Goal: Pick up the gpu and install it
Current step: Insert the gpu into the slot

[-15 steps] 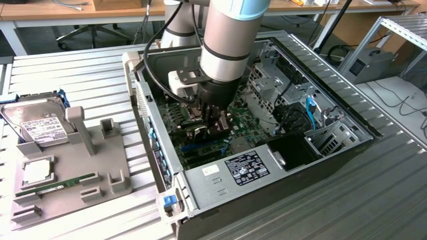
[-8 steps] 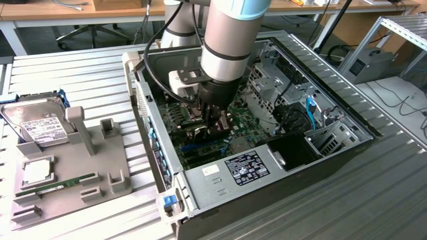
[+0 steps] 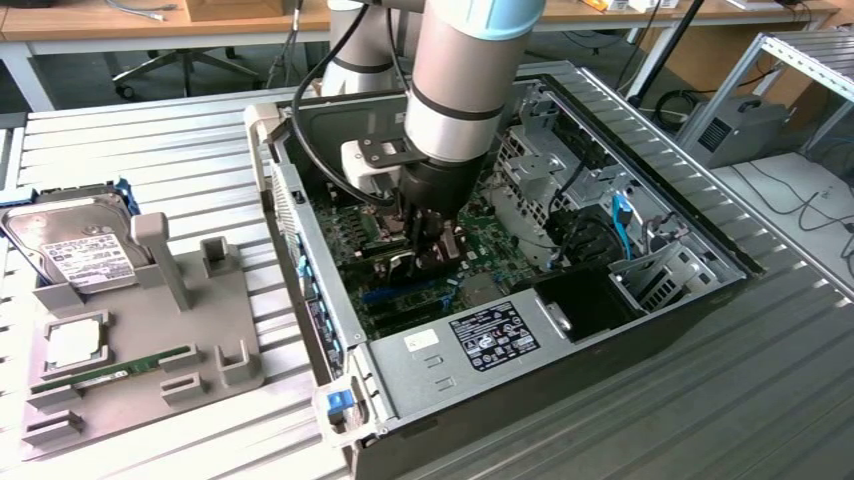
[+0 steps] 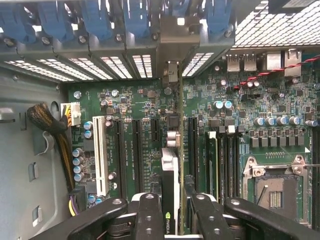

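Exterior view: the arm is reaching down into the open computer case (image 3: 400, 352), and the gripper (image 3: 427, 250) is hanging low over the motherboard (image 3: 497, 266). Wrist view: the fingers (image 4: 150, 215) are clamping the gpu (image 4: 170, 192) from both sides. It's standing edge-on, upright over the slots near the case's rear wall.

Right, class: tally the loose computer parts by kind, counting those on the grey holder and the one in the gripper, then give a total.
Hard drive: 1
Chip: 1
RAM stick: 1
GPU, held in the gripper: 1
Total: 4
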You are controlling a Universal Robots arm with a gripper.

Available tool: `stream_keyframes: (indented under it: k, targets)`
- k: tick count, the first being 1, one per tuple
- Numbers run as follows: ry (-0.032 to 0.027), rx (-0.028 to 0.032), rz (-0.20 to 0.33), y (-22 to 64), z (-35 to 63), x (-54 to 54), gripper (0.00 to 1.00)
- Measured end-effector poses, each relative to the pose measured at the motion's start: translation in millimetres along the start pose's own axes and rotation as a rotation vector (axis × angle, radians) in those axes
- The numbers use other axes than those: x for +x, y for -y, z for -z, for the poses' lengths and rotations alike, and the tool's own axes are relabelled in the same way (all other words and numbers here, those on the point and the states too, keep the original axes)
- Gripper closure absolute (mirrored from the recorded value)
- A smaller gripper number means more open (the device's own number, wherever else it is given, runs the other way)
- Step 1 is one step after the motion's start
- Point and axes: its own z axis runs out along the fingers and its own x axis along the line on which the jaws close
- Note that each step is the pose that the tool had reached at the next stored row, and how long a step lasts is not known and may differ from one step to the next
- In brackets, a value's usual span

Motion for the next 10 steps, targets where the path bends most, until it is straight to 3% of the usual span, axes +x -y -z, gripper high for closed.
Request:
stream_keyframes:
  k: [10]
  targets:
    - [0.0, 0.0002, 0.0, -1.9, 0.0, 0.0, 0.73]
